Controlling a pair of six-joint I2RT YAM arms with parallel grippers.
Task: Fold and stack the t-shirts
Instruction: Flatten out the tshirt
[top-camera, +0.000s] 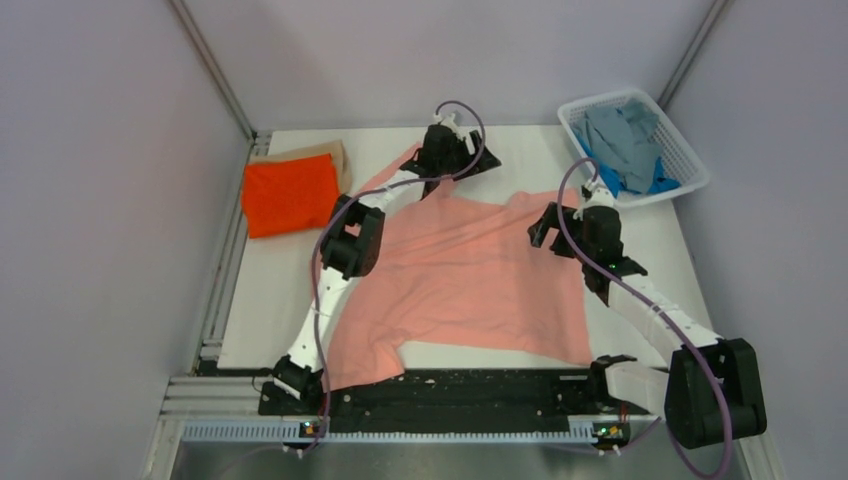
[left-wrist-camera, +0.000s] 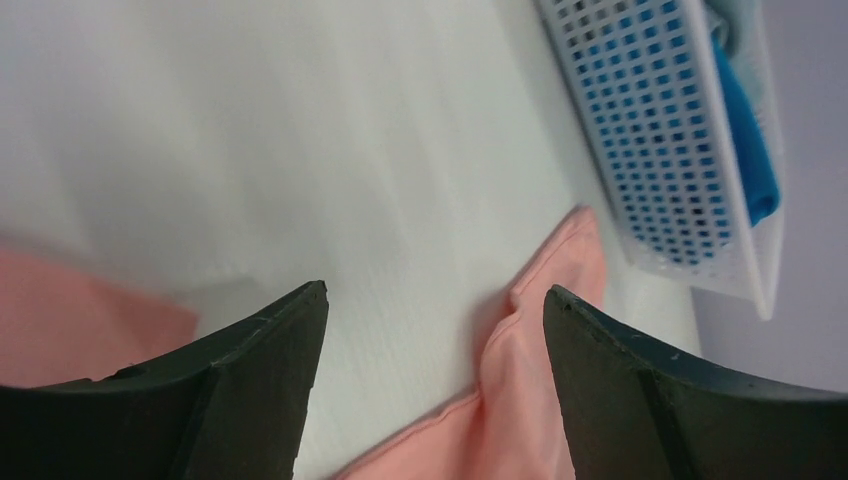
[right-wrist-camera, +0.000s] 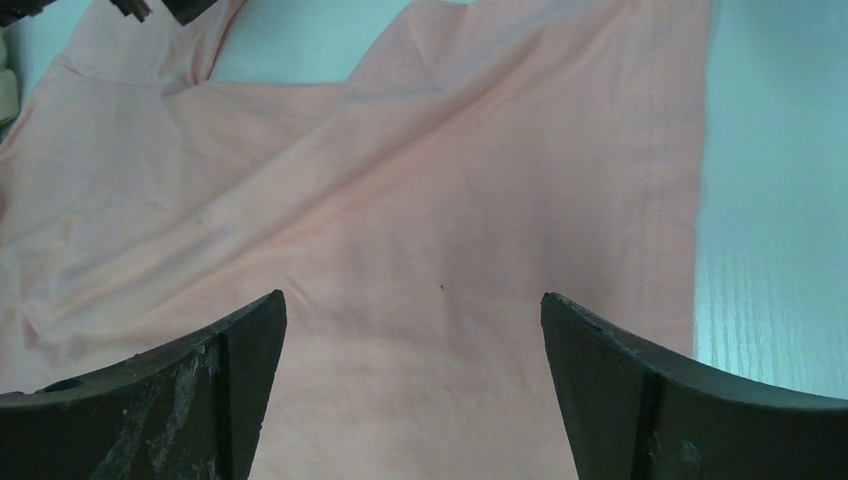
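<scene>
white table (top-camera: 268, 300) with salmon pink t-shirt (top-camera: 470, 280) spread across its middle. white mesh basket (top-camera: 690, 185), far right corner, holding grey t-shirt (top-camera: 620, 135) and blue t-shirt (top-camera: 662, 184). folded orange t-shirt (top-camera: 290, 195) on tan t-shirt (top-camera: 335, 152), far left. left gripper (left-wrist-camera: 435, 295) released, empty, over bare table at the pink shirt's far edge. right gripper (right-wrist-camera: 413, 300) released, empty, over pink cloth.

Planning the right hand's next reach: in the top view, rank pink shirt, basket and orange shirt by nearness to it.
1. pink shirt, under the right hand.
2. basket, far right corner.
3. orange shirt, far left.
</scene>
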